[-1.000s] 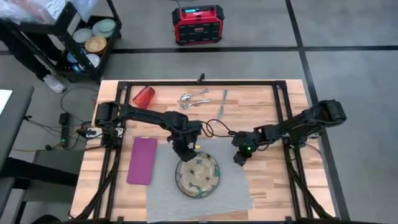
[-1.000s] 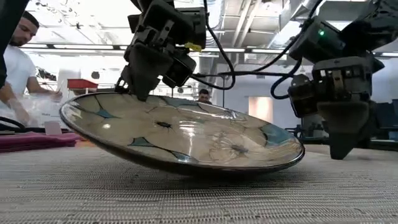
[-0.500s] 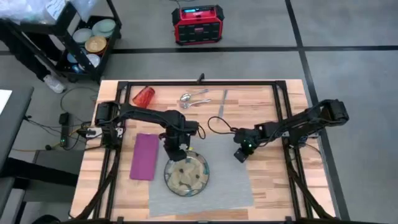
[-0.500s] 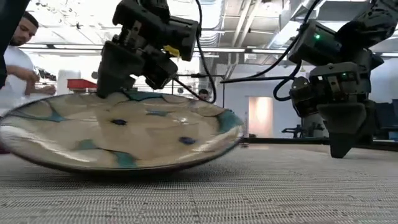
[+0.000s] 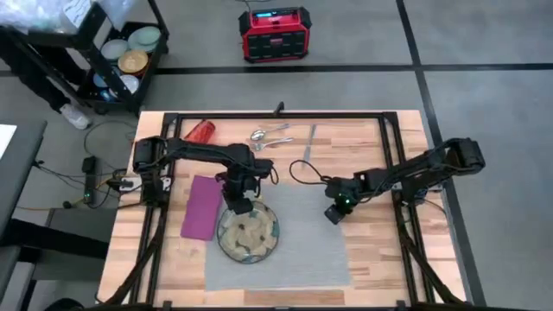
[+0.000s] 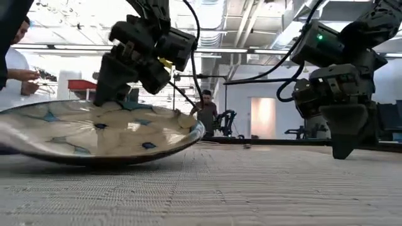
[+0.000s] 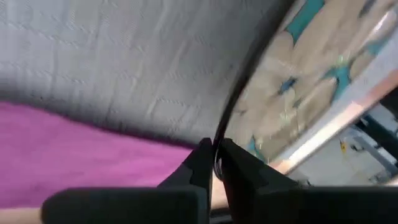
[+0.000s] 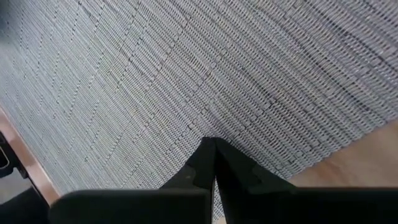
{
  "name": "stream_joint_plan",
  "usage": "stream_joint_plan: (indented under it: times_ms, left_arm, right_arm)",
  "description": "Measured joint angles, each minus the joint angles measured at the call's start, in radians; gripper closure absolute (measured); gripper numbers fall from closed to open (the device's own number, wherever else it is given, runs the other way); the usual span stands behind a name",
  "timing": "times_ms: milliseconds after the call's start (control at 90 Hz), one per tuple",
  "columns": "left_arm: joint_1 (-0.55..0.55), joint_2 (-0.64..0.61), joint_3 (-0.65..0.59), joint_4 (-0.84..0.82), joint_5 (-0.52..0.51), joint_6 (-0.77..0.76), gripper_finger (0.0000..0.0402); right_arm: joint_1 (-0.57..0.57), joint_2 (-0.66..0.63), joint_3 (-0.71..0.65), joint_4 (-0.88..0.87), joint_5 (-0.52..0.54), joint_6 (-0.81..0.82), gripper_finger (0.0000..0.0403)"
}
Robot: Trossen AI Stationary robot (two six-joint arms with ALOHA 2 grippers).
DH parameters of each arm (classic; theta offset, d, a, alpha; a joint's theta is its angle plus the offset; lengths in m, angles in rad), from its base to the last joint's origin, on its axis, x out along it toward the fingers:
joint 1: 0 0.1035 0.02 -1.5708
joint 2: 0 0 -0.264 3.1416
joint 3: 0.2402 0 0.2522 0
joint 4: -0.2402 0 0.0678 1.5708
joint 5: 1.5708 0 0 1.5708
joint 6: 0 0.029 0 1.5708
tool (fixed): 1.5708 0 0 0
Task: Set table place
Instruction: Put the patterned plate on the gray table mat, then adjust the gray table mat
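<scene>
Your left claw (image 5: 238,206) is clamped on the far rim of the plate (image 5: 248,233), and the left wrist view shows both fingers (image 7: 200,163) pinched tight on that edge. In the low view the plate sits tilted, gripped side up, with its underside down on the placemat (image 5: 302,250). From above it lies on the mat's 9 o'clock half, its rim reaching out to that edge and close to the napkin (image 5: 200,206). Judging by that, the plate step is in hand but not finished: it still wants lowering flat, and probably a nudge toward the mat's centre.

Your right claw (image 5: 333,214) is pressed shut with nothing in it, tips down on the mat near its 3 o'clock edge; the right wrist view shows only grey weave under it, so I'd read that as pinning the mat.

Done so far: the mat is spread on the surface (image 5: 371,147), and the magenta napkin lies flat just beside the mat at 9 o'clock.

Still to go, as far as you can see: the cup (image 5: 200,132) lies toward the far corner at 11 o'clock, the spoon (image 5: 263,133) and what looks like the fork (image 5: 271,142) sit together at 12 o'clock, and the knife (image 5: 310,142) lies just beyond them toward 1 o'clock. All 4 are well apart from the mat and untouched.
</scene>
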State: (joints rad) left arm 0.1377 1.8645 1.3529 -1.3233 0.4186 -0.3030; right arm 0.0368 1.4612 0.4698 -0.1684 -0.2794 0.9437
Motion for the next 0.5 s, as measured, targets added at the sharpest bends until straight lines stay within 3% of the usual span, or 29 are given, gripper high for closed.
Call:
stream_joint_plan:
  times_ms: [256,500]
  left_arm:
    - [0.024,0.000,0.000,-0.062,-0.027,0.053,0.0324]
    - [0.030,-0.035,0.000,-0.067,-0.095,0.063,0.0311]
  right_arm:
    - [0.000,-0.007,-0.001,0.000,0.006,0.049,0.0403]
    - [-0.001,-0.121,0.025,-0.026,0.127,0.098,0.0403]
